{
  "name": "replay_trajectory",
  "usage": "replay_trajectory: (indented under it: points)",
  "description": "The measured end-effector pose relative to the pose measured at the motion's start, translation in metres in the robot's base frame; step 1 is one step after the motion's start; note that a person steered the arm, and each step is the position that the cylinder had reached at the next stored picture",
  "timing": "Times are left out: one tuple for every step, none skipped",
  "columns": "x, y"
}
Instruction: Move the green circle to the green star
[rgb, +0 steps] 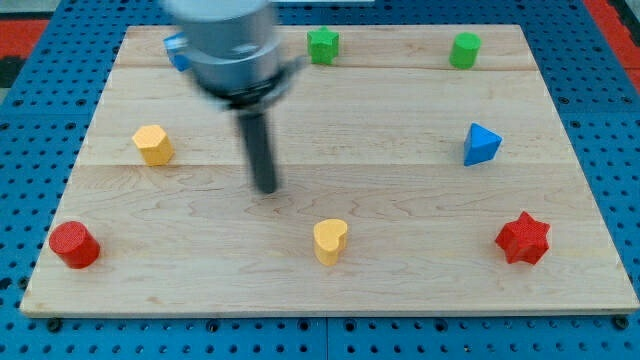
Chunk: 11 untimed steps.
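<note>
The green circle is a short green cylinder near the board's top edge at the view's right. The green star sits near the top edge at the middle, well to the circle's left. My tip rests on the wooden board left of centre, below and left of the green star and far from the green circle. It touches no block. The rod and the arm's blurred grey body rise above it toward the view's top.
A blue block is partly hidden behind the arm at top left. A yellow hexagon lies at left, a red cylinder bottom left, a yellow heart bottom centre, a red star bottom right, a blue triangle at right.
</note>
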<state>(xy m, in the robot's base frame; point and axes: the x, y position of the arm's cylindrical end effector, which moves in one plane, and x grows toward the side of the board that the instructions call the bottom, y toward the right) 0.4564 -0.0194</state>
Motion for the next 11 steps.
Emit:
replay_trajectory:
  points:
    - [-0.064,0.094]
    - [-0.117,0.179]
    - [-0.149,0.273]
    - [-0.192,0.274]
    - [-0.194,0.2]
    - [-0.201,0.204]
    - [-0.22,0.247]
    - [-0.236,0.163]
    - [-0.236,0.07]
    - [-0.236,0.067]
    - [-0.238,0.078]
